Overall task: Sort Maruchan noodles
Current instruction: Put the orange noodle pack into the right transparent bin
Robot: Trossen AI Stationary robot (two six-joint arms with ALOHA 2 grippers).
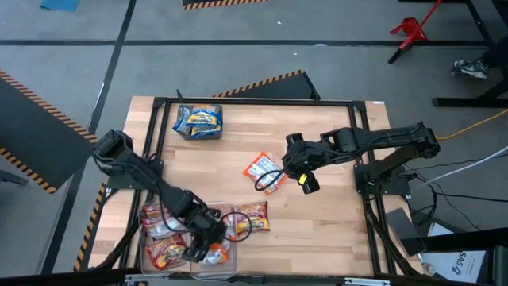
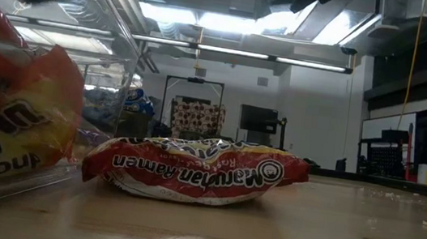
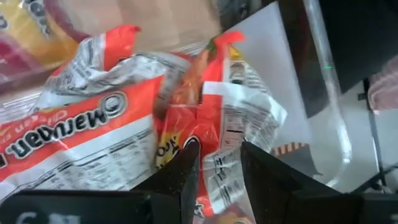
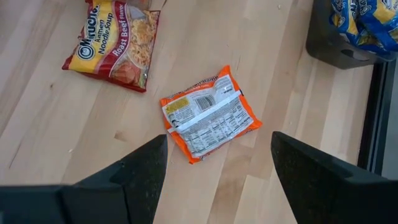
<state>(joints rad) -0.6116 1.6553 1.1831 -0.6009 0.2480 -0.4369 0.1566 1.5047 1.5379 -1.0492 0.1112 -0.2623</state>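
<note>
Below the released right tool [image 4: 214, 163], one orange-and-white crinkly packet [image 4: 208, 116] awaits sorting; left tool [image 3: 217, 163] clenches a packet over the clear bin [image 1: 236, 256].

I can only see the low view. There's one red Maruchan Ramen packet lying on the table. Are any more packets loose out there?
Observer: Yes, one orange packet lies back-label up on the bare wood, just ahead of the open right claw.
Kid: Where's the left claw?
Observer: The left claw is down in the clear bin at the near left corner, pinching an orange-and-white packet.
Kid: Any blue ones?
Observer: Blue-and-yellow packets sit together in a dark bin at the table's far edge.
</note>
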